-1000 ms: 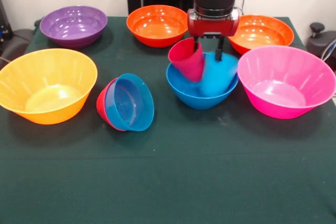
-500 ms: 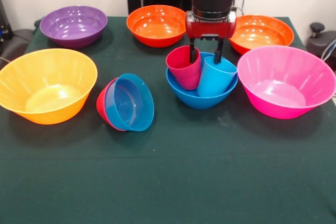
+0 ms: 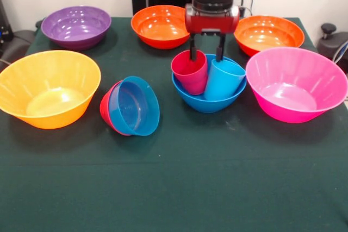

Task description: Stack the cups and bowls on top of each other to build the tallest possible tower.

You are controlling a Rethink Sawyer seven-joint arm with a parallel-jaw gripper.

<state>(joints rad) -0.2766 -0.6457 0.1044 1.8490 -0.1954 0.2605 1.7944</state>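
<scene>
— Since the picture a second ago, what is being seen as changed?

— Leftward and slightly upward, the gripper [image 3: 205, 54] is being shown shifted from its earlier place, and the red cup [image 3: 191, 71], tipped over before, is now being shown nearly upright.

— How are the fingers being held?

— They are being held apart, nothing being gripped; one finger [image 3: 192, 54] is being seen at the red cup's rim, the other above the light blue cup [image 3: 223, 79].

— Where are the cups being kept?

— Both are being carried inside the mid-sized blue bowl [image 3: 205, 101], side by side and touching, the light blue one leaning.

— And farther out?

— Just right of that bowl, the pink bowl [image 3: 296, 82] is being seen. Behind the gripper, two orange bowls [image 3: 161, 25] [image 3: 269, 33] are being shown at the table's [image 3: 174, 188] far edge, with the purple bowl [image 3: 76, 25] far left. Left of centre, the small blue bowl [image 3: 134, 105] is being seen lying on its side, nested in the small red bowl [image 3: 106, 110]. Beside those, the yellow-orange bowl [image 3: 48, 88] is being shown upright.
</scene>
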